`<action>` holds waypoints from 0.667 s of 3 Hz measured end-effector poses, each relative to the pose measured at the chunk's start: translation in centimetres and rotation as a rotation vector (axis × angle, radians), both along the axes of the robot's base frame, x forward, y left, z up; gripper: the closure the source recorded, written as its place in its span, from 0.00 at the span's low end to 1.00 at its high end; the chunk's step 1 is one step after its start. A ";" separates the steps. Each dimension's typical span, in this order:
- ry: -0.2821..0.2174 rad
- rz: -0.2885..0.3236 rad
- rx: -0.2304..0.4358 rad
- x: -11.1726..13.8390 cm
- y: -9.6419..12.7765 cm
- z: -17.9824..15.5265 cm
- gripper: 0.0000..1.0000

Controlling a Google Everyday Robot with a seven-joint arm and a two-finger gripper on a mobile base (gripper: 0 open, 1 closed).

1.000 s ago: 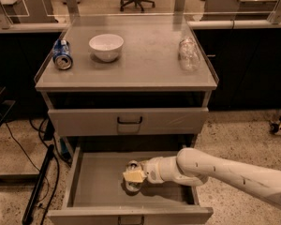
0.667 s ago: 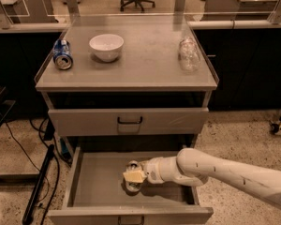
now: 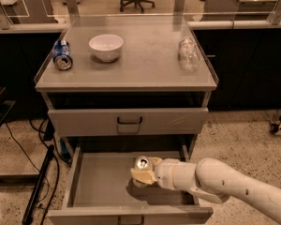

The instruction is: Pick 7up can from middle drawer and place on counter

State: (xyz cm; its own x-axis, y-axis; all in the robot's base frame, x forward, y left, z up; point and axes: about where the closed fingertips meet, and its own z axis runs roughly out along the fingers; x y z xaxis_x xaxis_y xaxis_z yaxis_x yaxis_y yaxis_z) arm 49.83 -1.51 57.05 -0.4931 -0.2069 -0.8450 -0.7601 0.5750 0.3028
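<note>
silver-topped 7up can [image 3: 142, 163] | pinched between jaws | inside open middle drawer [image 3: 98, 186]

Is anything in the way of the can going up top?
Yes: the closed upper drawer front and the counter edge lie between. The end effector, gripping the 7up can in the middle drawer, probably must pull outward first.

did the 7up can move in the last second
Yes, slightly right. The 7up can, held in the gripper's jaws inside the middle drawer, now sits below the right end of the upper drawer's handle, not its middle.
</note>
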 end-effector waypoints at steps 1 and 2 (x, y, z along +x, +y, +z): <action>0.007 0.006 -0.005 0.2 0.4 0.1 1.00; -0.031 0.008 -0.019 1.4 0.2 3.1 1.00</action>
State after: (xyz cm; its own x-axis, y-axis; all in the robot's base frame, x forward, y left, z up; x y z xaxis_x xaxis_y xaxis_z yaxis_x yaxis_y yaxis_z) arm 51.19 -1.34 60.11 -0.4650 -0.2273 -0.8556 -0.7738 0.5740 0.2680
